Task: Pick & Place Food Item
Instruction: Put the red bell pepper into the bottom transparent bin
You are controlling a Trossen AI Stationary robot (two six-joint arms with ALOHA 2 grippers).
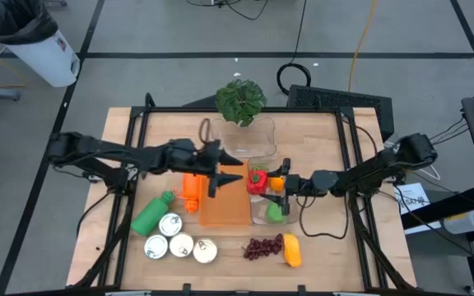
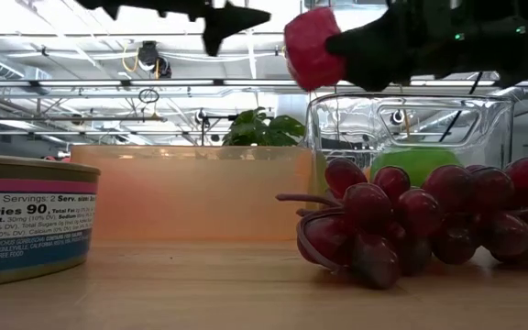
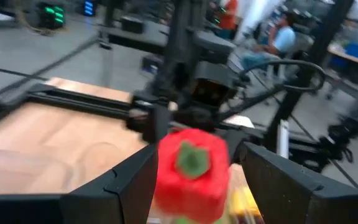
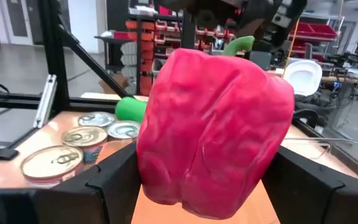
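Jaws of our right gripper [image 1: 263,182] squeeze the red bell pepper [image 1: 257,181] up high; our left gripper [image 1: 217,178] waits open. We must still set it down.

potted plant [image 1: 240,100] at table's far edge, white bin [image 1: 38,48] on floor, black cable coil [image 1: 299,76]

Glossy red pepper [image 4: 213,130], wooden table [image 1: 319,247], shiny metal cans [image 1: 179,238], clear plastic container [image 2: 411,128]

We see bare tabletop [image 1: 327,131] open toward the back right; in front, cans [image 1: 179,243], a green bottle [image 1: 152,213], grapes [image 1: 262,246] and the clear container [image 1: 267,210] crowd the orange board [image 1: 224,203].
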